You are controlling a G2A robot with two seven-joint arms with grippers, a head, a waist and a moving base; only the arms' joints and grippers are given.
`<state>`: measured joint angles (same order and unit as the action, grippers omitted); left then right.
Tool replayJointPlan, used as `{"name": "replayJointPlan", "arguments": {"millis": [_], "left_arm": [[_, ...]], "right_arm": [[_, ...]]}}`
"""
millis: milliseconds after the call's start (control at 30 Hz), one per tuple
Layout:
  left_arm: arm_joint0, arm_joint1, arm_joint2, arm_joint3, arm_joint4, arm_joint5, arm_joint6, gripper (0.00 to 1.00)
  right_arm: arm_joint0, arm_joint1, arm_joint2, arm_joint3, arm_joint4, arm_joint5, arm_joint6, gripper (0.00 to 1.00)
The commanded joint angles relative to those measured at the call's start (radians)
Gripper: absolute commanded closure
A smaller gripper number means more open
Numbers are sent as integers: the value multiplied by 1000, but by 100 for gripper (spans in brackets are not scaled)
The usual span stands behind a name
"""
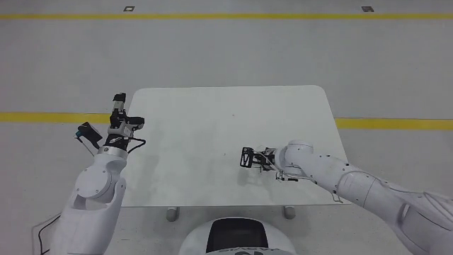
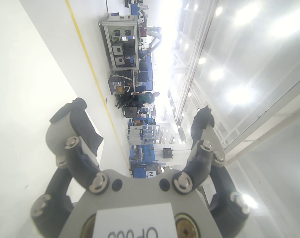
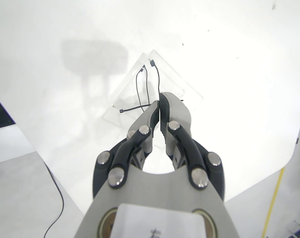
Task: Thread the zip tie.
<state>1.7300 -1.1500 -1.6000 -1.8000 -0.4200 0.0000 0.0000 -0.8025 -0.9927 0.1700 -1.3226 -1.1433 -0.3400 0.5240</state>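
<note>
Right gripper (image 3: 160, 100) is clamped on a black zip tie (image 3: 158, 80). The pads are pinched together on the strap, and the free length sticks out past the tips to the square head (image 3: 152, 63). The tie hangs just above a clear tray (image 3: 174, 75) with spare ties (image 3: 138, 87) lying in it. Left gripper (image 2: 140, 110) has its fingers spread wide with nothing between them and points out into the room. Handling, my read: the tie is very light, thin nylon that is springy and slick, so it will flex and pivot in the pads. A grip close to the tail tip would limit wobble, and the head likely needs a second hold near its slot so the slot stays put. The head is a small target, so alignment is the risk. The right wrist view gives the grip detail, the strap curve and the tray contents. The top view gives the layout: right gripper (image 1: 246, 157) is over the near right part of the table (image 1: 212, 113), and left gripper (image 1: 119, 103) is at the table's left edge, well apart from the tie.
</note>
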Motion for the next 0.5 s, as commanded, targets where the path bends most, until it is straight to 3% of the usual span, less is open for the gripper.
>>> {"name": "replayJointPlan", "arguments": {"millis": [0,200,467], "left_arm": [[0,0,0,0,0,0,0,0],[0,0,0,0,0,0,0,0],[0,0,0,0,0,0,0,0]], "right_arm": [[1,20,0,-20,3,0,-20,100],[-2,92,0,-78,-4,0,-146,100],[-37,214,0,-138,-56,0,-437,100]]}}
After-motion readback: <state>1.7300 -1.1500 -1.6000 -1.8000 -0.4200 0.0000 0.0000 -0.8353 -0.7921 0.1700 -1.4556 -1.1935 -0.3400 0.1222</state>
